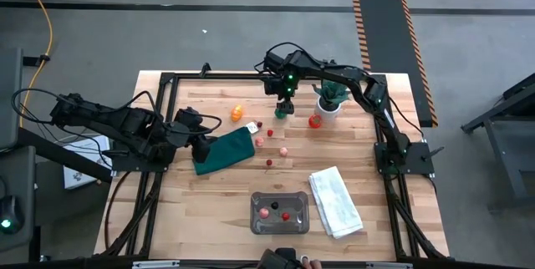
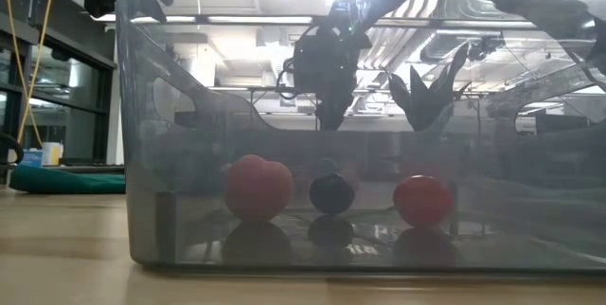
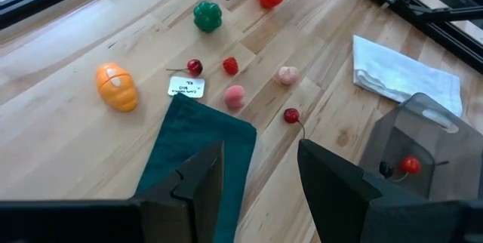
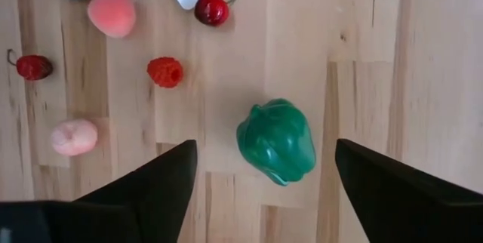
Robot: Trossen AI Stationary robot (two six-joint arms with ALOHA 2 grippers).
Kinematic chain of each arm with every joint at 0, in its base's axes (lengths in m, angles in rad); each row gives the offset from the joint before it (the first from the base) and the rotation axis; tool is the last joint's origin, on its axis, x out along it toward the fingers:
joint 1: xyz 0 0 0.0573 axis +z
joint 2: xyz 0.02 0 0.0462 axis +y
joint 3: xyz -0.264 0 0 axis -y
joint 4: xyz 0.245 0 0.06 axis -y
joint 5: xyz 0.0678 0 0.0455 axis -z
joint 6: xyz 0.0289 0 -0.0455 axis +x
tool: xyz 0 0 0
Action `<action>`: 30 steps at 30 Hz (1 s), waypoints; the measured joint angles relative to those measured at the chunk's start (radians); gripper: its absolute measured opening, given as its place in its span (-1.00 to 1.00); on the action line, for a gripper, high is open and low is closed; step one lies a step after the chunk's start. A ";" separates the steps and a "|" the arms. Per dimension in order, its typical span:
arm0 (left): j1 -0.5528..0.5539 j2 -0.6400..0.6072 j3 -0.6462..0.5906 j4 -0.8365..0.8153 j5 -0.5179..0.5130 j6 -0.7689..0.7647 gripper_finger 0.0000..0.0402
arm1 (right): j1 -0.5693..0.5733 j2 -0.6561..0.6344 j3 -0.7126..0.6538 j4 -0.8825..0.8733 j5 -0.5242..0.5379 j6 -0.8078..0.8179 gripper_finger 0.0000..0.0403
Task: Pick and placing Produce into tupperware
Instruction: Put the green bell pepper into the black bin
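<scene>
Above green pepper (image 4: 276,141) (fingers (image 4: 143,186) spread)

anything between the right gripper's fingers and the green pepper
Nothing. In the right wrist view the green pepper sits on bare wood between the open fingers of the right gripper, untouched; the berries lie off to one side.

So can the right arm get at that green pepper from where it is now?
Probably yes. The right gripper hangs above the green pepper with its fingers spread wide to either side, and the wood around the pepper is bare; the raspberry sits well clear.
</scene>
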 joint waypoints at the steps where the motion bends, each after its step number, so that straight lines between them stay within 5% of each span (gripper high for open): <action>1: 0.000 0.000 0.000 0.000 0.000 0.000 -0.21 | -0.001 0.000 0.000 0.000 0.001 0.000 0.54; 30: 0.000 0.000 0.000 -0.006 0.015 0.000 -0.21 | 0.001 0.120 -0.001 -0.002 0.040 0.013 0.60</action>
